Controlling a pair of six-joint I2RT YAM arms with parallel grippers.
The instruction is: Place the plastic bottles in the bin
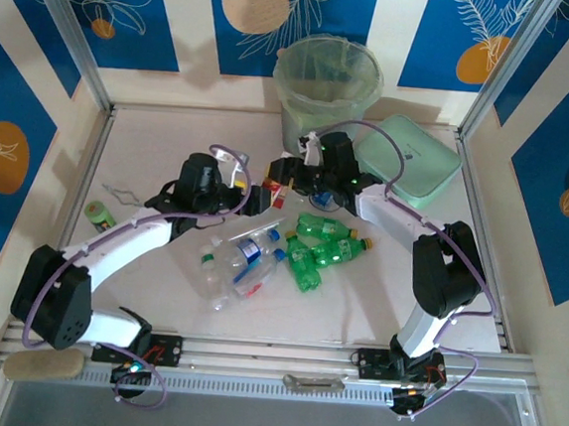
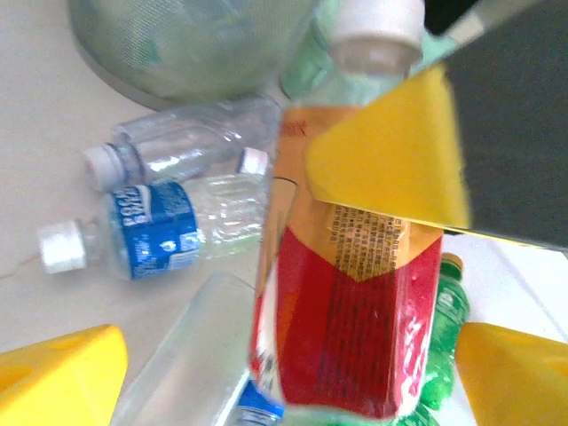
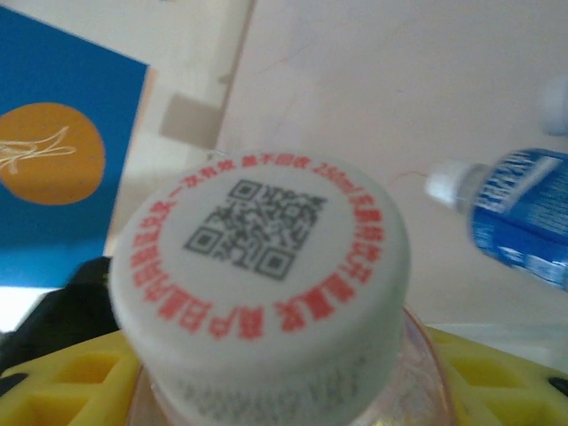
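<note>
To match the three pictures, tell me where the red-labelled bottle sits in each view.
Top external: red-labelled bottle, just above picture centre.
Left wrist: red-labelled bottle, centre to lower right, close up.
Right wrist: its white cap seen from above, lower centre.
Shared landmark: the blue-labelled clear bottle lying nearby.

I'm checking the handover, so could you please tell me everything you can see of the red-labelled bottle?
The red-labelled bottle is clear plastic, wrapped in a label red below and orange-yellow above with small dark print. Its white cap carries a QR code ringed by red characters. It hangs above the other bottles, the right gripper shut on it, a yellow finger across its label; the open left gripper brackets it with gaps either side.
</note>
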